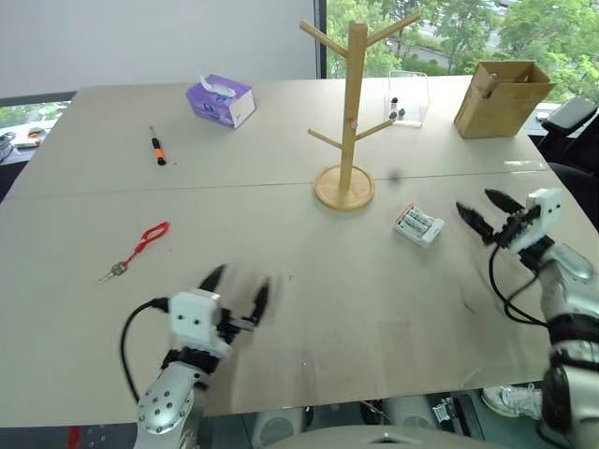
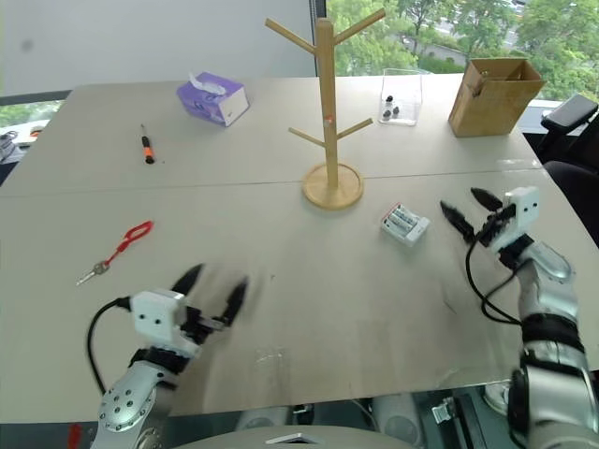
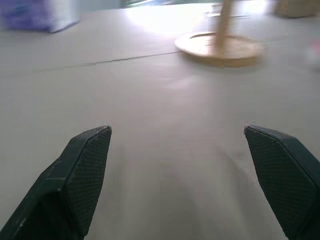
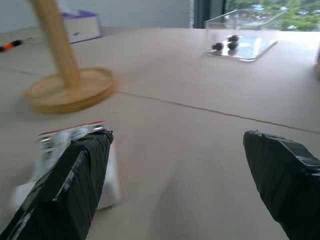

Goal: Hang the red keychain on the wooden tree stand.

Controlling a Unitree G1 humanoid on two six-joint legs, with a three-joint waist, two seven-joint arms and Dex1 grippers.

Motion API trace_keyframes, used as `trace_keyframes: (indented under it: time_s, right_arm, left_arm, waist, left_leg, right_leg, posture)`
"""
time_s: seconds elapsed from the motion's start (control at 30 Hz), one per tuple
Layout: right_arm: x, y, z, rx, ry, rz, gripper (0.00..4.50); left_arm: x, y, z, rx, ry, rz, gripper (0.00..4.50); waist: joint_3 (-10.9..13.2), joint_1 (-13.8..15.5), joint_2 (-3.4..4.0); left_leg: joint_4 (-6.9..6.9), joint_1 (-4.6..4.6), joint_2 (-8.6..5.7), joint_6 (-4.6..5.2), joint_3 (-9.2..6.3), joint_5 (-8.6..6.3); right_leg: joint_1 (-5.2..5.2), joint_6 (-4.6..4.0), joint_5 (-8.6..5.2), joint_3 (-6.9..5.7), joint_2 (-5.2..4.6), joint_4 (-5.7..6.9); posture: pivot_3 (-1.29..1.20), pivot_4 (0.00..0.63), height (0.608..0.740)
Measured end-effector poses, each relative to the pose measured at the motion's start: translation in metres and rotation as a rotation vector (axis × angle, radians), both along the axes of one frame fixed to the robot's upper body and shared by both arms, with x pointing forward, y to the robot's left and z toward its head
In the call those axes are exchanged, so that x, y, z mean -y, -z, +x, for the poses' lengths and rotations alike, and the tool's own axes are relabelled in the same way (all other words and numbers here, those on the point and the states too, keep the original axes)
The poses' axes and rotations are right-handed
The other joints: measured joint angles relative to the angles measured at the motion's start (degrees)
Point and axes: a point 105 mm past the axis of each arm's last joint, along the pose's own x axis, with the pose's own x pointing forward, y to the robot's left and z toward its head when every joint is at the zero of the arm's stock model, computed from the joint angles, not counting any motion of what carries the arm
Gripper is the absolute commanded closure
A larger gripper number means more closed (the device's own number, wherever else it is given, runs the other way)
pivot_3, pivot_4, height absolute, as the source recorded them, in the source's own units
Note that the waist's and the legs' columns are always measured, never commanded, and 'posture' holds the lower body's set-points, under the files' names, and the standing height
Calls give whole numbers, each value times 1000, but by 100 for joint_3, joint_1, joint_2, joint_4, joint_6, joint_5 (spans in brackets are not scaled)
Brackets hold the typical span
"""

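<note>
A: Where's the keychain?

B: Flat on the tabletop, over on the robot's left. Its red loop lies toward the far side, and the small silver key points toward the near left edge. Nothing touches it.

A: And the stand?

B: Upright past the middle of the tabletop, on its round base, pegs bare. It is well apart from the keychain.

A: The left pincer?

B: Near the front edge, to the right of the keychain and apart from it. Its two black fingers are spread wide with only bare tabletop between them.

A: The right pincer?

B: Over the right side, fingers also spread wide, holding nothing. A battery pack lies just beside it, between it and the stand's base.

A: Anything else out there?

B: A screwdriver and a purple tissue box on the far left, a clear container behind the stand, and a cardboard box at the far right.
</note>
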Motion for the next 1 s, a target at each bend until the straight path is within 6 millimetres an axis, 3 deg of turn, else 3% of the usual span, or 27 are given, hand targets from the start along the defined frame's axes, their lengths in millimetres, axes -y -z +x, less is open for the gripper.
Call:
trace_keyframes:
  time_s: [0.13, 0.27, 0.4, 0.53, 0.77, 1.0]
  right_arm:
    - [-17, 2, -15, -31, -99, -47, 0]
    - [-24, 0, -16, -28, -118, -65, 0]
    - [-29, 12, -13, -57, -109, -83, 0]
    - [-24, 25, -6, -83, -73, -94, 0]
    - [-21, 24, 5, -40, -52, -102, 0]
    - [-36, 29, 1, -25, -127, -110, 0]
  left_arm:
    - [20, 1, -13, 29, 262, 50, 72]
    - [26, 4, -13, 48, 376, 48, 72]
    - [38, 11, -17, 67, 508, 74, 72]
    - [44, 7, -9, 102, 533, 72, 72]
    - [49, 3, -2, 116, 521, 57, 72]
    - [49, 11, -6, 57, 497, 29, 72]
  waist:
    - [-1, -1, 4]
    - [0, 27, 3]
    - [0, 33, 3]
    - [0, 34, 3]
    - [-1, 13, 3]
    - [-1, 0, 3]
  left_leg:
    - [2, 3, 0, 0, 0, 0]
    - [4, -1, -2, 0, -3, 0]
    - [3, -3, -6, 0, 3, 0]
    - [5, 0, -6, 1, 2, 1]
    - [4, 4, -5, 1, 6, 1]
    - [4, 7, -1, 1, 7, 1]
  right_leg:
    - [-2, 16, -12, -1, 1, 0]
    - [-1, 16, -12, -3, 0, -2]
    - [-2, -2, 0, 2, 1, -3]
    - [-1, 4, -2, 2, 2, 2]
    - [1, 10, 3, 8, 9, 3]
    - [0, 13, -4, 10, 12, 6]
  posture:
    - [0, 150, 740]
    - [0, 150, 740]
    - [0, 150, 740]
    - [0, 150, 740]
    - [0, 150, 740]
    - [0, 150, 740]
